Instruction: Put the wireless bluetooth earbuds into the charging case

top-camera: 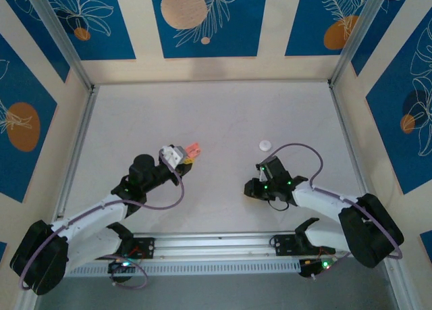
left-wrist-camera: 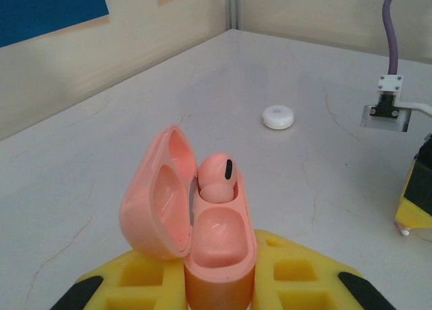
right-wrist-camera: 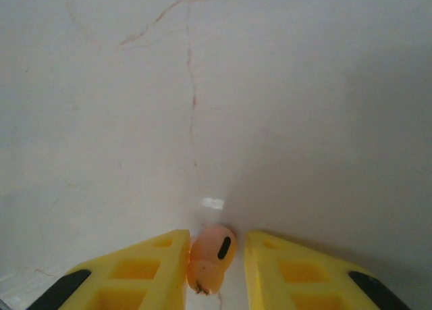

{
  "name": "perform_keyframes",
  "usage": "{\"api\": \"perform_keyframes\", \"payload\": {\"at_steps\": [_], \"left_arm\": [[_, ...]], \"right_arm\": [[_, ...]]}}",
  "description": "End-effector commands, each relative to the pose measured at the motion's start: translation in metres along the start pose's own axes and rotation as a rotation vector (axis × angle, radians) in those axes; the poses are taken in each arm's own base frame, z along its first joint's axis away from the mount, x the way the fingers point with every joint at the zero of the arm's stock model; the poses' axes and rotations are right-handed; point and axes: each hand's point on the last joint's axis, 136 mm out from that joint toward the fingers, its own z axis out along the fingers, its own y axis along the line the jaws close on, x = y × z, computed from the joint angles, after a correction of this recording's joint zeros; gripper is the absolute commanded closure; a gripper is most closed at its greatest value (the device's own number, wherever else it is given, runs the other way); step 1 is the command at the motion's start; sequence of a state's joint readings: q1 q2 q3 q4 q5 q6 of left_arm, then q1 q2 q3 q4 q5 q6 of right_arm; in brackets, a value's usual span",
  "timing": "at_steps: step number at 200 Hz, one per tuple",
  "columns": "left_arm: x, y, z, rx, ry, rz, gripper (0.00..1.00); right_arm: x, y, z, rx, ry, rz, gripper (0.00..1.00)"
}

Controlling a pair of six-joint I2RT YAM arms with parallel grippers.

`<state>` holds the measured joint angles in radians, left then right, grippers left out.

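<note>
Left hand clamps salmon-pink pebble-shaped plastic charging case, lid open, steadying it for loading. One tiny salmon-pink earbud sits in far socket; near socket empty. Right hand, at 3 o'clock, narrow around 2nd earbud near pale tabletop; grip can't tell.

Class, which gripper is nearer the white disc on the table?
Right. The right gripper lies close, on the near side of the white disc; the left gripper, holding the charging case, is farther off to its left.
</note>
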<state>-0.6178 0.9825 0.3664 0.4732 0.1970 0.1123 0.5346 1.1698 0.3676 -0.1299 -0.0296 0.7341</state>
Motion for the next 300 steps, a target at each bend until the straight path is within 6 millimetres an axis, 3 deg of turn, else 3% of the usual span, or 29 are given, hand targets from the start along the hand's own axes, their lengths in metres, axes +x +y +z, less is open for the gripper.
{"api": "perform_keyframes", "payload": {"at_steps": [1,75,100,132,168,300], "left_arm": [[-0.019,-0.002,-0.001,0.01,-0.042,0.019,0.8],[-0.021,-0.004,-0.001,0.019,-0.048,0.015,0.8],[-0.023,-0.004,-0.002,0.02,-0.051,0.016,0.8],[-0.022,-0.003,-0.003,0.015,-0.049,0.015,0.8],[-0.023,-0.003,-0.004,0.013,-0.051,0.016,0.8],[-0.024,0.001,-0.01,-0.016,-0.043,0.034,0.8]], "right_arm": [[0.007,-0.011,-0.003,0.018,-0.002,0.058,0.71],[0.011,-0.007,-0.011,-0.026,-0.008,0.057,0.71],[0.007,-0.01,-0.02,0.013,-0.017,0.157,0.65],[0.013,-0.01,-0.03,0.046,0.039,0.28,0.65],[0.02,-0.002,-0.025,0.0,0.115,0.372,0.68],[-0.022,0.027,0.002,-0.085,0.172,0.262,0.68]]}}
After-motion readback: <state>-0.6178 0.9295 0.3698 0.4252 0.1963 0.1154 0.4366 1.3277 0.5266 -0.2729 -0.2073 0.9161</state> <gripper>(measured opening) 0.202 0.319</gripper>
